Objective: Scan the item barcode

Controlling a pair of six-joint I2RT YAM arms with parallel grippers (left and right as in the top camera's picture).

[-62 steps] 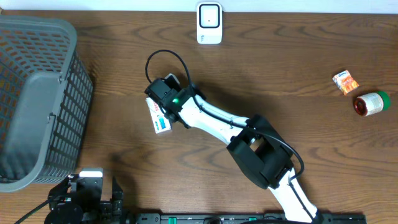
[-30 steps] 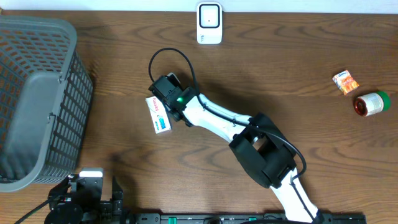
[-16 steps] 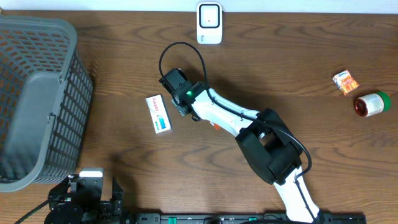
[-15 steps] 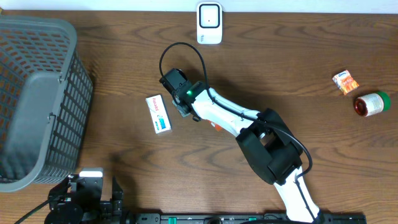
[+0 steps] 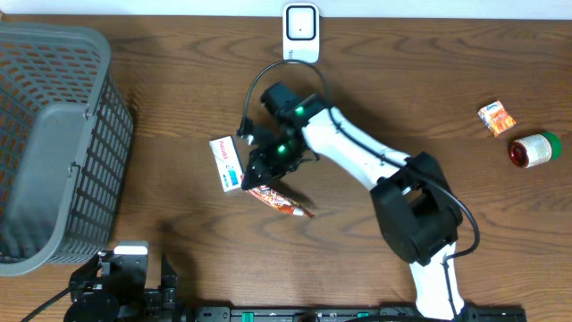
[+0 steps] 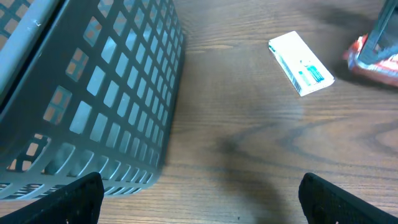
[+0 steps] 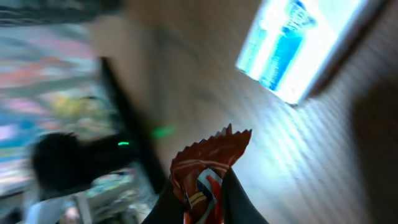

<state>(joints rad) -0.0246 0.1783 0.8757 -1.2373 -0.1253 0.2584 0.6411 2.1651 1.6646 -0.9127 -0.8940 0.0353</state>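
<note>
Swings off the box point(image 5: 229, 164) since before; pinches a red packet point(image 5: 279, 203) in the nearly shut right claw point(image 7: 200, 196), just beside the box, seemingly off the table point(image 5: 402, 98); holds the left claw point(image 6: 202, 202) wide, empty.

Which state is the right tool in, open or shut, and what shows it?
Shut on the red packet: the right wrist view shows the right tool pinching the packet's lower end.
</note>
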